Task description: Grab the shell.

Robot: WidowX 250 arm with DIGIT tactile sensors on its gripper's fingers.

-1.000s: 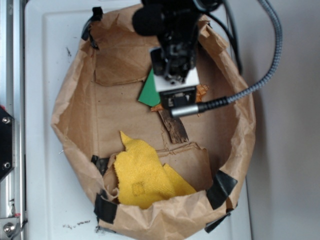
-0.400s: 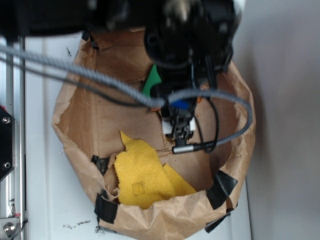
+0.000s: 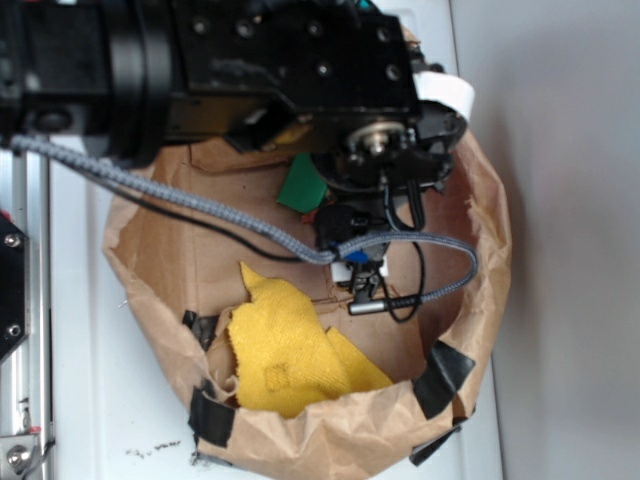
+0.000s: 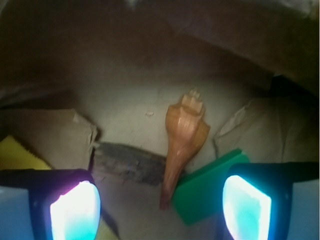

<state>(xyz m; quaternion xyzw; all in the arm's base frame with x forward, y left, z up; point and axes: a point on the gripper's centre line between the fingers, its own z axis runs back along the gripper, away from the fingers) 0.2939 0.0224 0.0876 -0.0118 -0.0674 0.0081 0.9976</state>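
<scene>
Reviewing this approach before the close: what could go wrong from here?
1. The green block sits right against the shell's pointed tip, partly in front of the right finger; closing the open end effector could catch the block instead or with it.
2. The shell is glossy and tapers toward the tip, so a pinch there may slip.
3. The paper bag wall stands close around the arm and could snag.

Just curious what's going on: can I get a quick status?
Hand open, empty. Shell lying beyond its fingertips, untouched. Green block touching shell's tip side.
</scene>
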